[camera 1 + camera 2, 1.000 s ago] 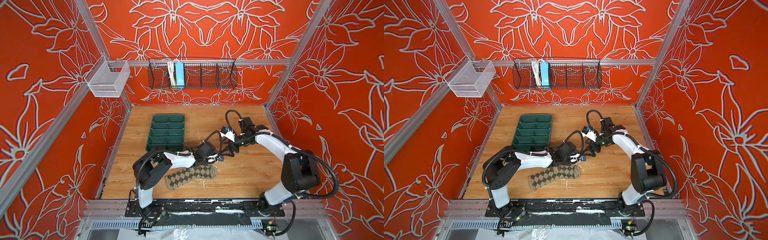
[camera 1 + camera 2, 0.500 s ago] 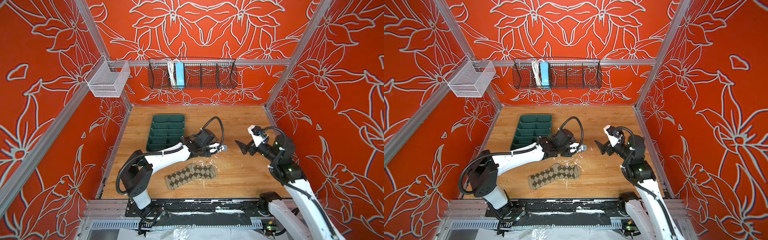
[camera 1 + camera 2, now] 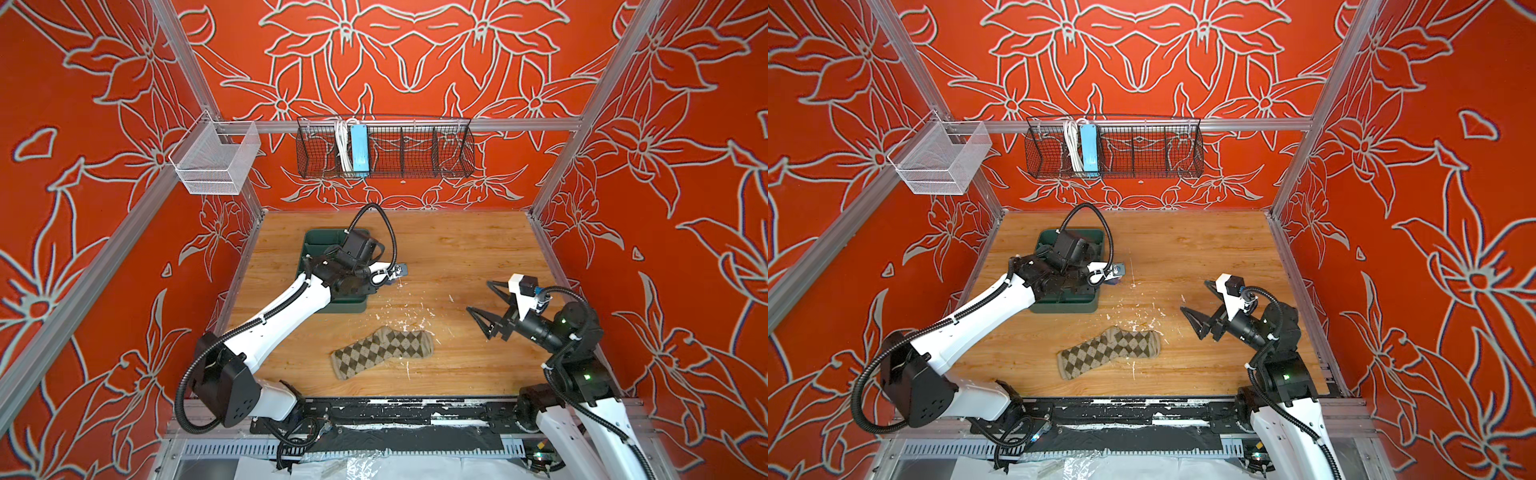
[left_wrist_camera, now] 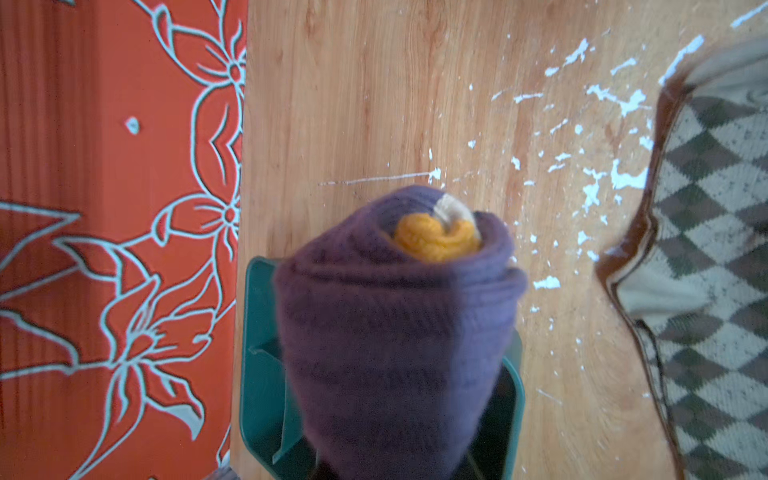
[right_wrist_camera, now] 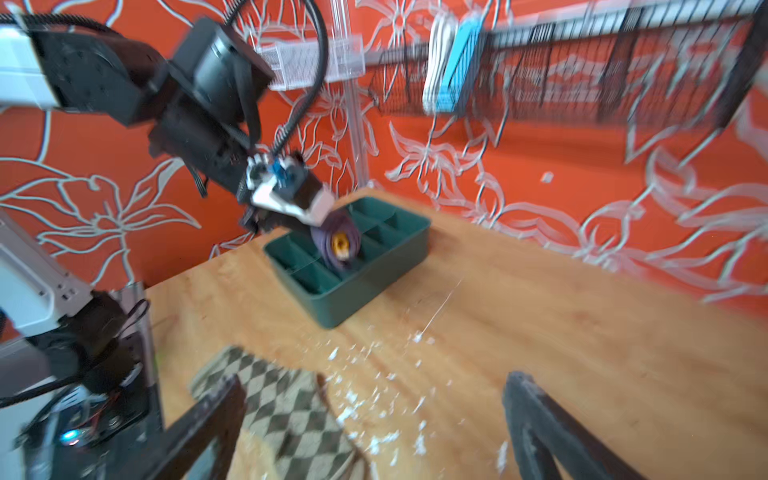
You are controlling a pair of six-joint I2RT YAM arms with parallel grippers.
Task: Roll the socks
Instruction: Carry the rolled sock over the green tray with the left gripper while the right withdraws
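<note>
— Olive-and-beige knit comes first: the argyle sock [image 3: 384,351] lies flat and unrolled on the table [image 3: 457,249], in the lower middle of both top views. Expect it to be light, limp and stretchy. If you shove it, it will likely bunch rather than slide.

— So pinch it at one end, toe or cuff, through both layers. A bite in the middle would probably only fold it.

— Your right gripper [image 3: 478,296] is just right of that sock and raised off the table. Its fingers are spread wide and hold nothing.

— Further back and left of centre, the left gripper [image 5: 322,224] hangs over the dark green tray [image 5: 374,286]. In the top views the arm hides it, but the right wrist view shows it.

— Its fingers are drawn in narrow around the purple sock [image 4: 395,316], which is already a roll with the mustard cuff showing at its core. I can't tell whether the roll touches the tray's dividers.

— A soft roll like that is springy. Ease your grip too early and it may unwind, so set it snug between the dividers before you let go.
</note>
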